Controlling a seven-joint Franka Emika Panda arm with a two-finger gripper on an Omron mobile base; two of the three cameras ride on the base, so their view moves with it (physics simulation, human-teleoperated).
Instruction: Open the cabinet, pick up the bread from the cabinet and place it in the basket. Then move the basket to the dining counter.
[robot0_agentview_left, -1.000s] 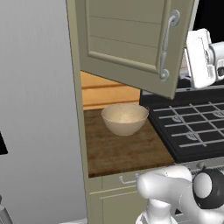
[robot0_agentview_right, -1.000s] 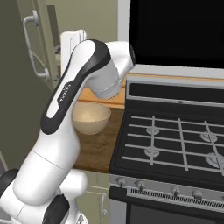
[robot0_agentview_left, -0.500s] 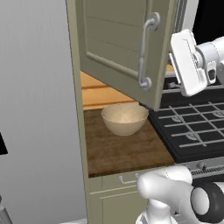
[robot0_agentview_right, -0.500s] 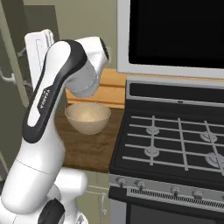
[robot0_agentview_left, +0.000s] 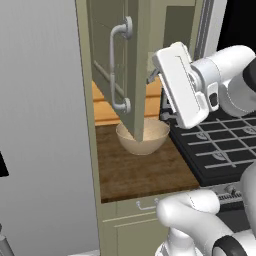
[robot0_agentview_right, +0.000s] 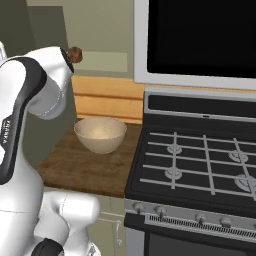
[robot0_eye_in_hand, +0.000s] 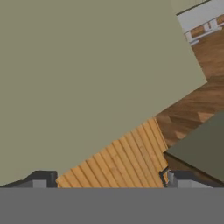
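With the tall olive-beige cabinet's panelled door (robot0_agentview_left: 131, 75) swung wide, the white arm's gripper (robot0_eye_in_hand: 107, 180) hangs spread and empty just behind it, so the small brown bread chunk (robot0_agentview_right: 75, 54) on the shelf above the pale tan woven basket (robot0_agentview_right: 100, 134) looks next to reach for.

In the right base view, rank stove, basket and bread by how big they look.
1. Stove, largest by far.
2. Basket, on the wooden worktop.
3. Bread, smallest; it sits farther back in the cabinet and is partly hidden by the arm, which shrinks it further.
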